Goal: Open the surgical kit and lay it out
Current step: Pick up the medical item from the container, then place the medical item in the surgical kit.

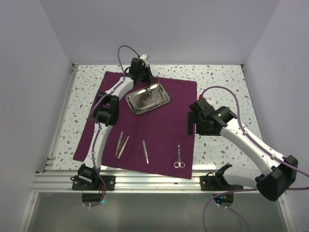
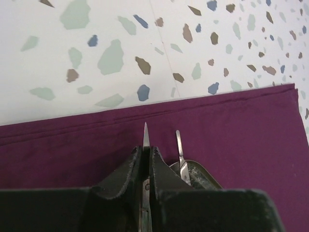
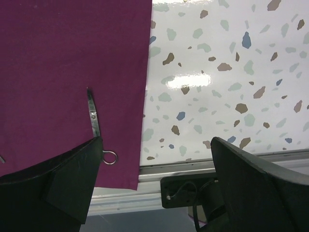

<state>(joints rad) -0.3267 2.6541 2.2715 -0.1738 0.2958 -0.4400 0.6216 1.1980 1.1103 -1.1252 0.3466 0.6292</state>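
Pinched tight in the left gripper (image 2: 146, 153): a slim pointed silver instrument (image 2: 146, 137), tip poking out past the black fingers, exact kind not tellable. Directly below and just beside, the small shiny rectangular steel tray (image 2: 205, 178), with a second slim silver tool (image 2: 179, 145) resting over its rim. Under the tray, the large dark purple cloth wrap (image 1: 161, 133), already spread flat. Nearer the arm bases than the tray, laid in a row on the cloth: two slim silver tweezers (image 1: 124, 145) side by side, one more thin silver piece (image 1: 145, 151), then the ring-handled silver scissors (image 1: 179, 157). To the tray's right and a little nearer, the right gripper (image 3: 154, 159), fingers wide apart, holding nothing, hanging over the cloth's right edge.

Likely step: emptying the tray onto the cloth, one instrument at a time. Next move, by judgement: lift straight up to clear the tray's rim and the second slim silver tool, swing toward the row, set down in a free gap, parallel to the rest.

Beyond the tray, only a narrow strip of cloth, then speckled white tabletop (image 2: 96, 48); no call to go there. Between tray and row, a broad bare band of cloth. Between the thin silver piece and the scissors, a gap that looks wide enough. Worth watching: the left arm's own elbow left of the tray, and the right gripper near the scissors' end of the row.
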